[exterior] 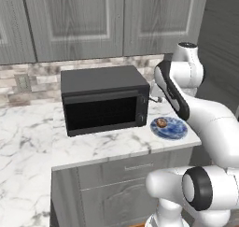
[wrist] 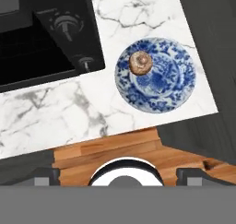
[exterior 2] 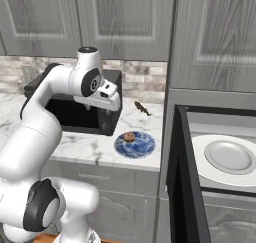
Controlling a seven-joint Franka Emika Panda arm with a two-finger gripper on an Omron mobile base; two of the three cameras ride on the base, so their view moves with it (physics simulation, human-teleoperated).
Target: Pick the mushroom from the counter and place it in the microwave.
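The mushroom (wrist: 140, 63) is a small brown-tan lump resting on a blue-and-white patterned plate (wrist: 161, 87) at the right end of the white marble counter (wrist: 133, 11). Both base views show the mushroom (exterior: 161, 123) (exterior 2: 129, 136) on that plate too. My gripper (wrist: 120, 174) hovers high above the counter edge, looking down, open and holding nothing, its tips wide apart. The hand (exterior 2: 107, 95) hangs in front of the black box, left of and above the plate. The microwave (exterior 2: 220, 132) stands to the right with its black-framed door (exterior 2: 181, 187) swung open and a white turntable plate (exterior 2: 230, 157) inside.
A black countertop box (exterior: 102, 100) sits on the counter just left of the plate (exterior: 169, 128). A thin dark scrap (exterior 2: 142, 108) lies near the backsplash. Grey upper cabinets (exterior: 74, 20) hang overhead. Wooden floor (wrist: 120, 147) shows below the counter edge.
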